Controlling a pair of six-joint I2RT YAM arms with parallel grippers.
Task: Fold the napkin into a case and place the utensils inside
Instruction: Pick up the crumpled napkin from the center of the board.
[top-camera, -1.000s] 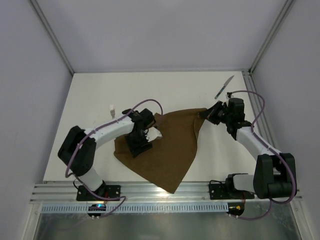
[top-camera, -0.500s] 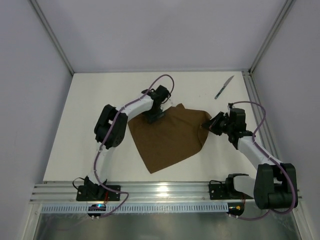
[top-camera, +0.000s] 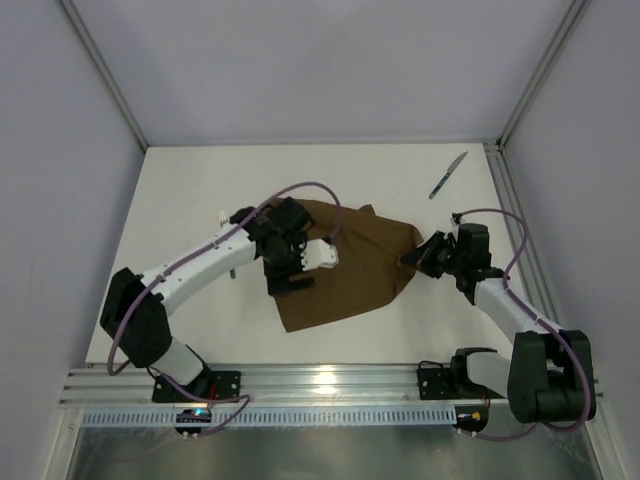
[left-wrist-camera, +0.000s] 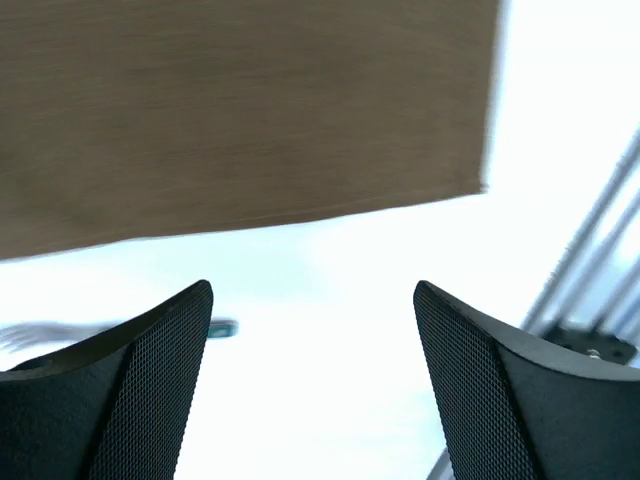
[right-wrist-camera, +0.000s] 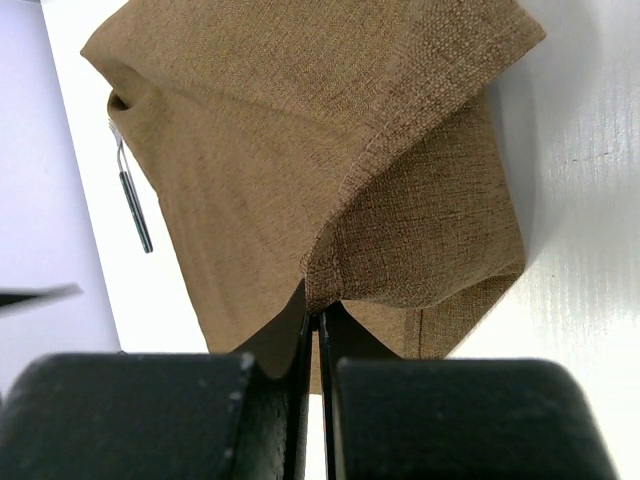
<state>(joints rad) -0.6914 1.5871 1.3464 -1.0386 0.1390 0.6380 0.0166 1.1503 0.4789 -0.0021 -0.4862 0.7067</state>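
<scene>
Folding has barely begun: the soft, matte, dark brown woven napkin (top-camera: 370, 265) lies mid-table, loosely doubled, with no pouch yet. The right gripper (top-camera: 415, 258) is pinched tight on its three-o'clock corner. The left gripper (left-wrist-camera: 312, 380) hovers with fingers wide apart, empty. The slim silvery knife (top-camera: 448, 175) lies at one o'clock and the small dark-handled fork (right-wrist-camera: 133, 210) at ten, both outside the cloth.

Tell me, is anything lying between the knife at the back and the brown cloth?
Nothing. In the top view, only bare white table separates the knife from the napkin.
</scene>
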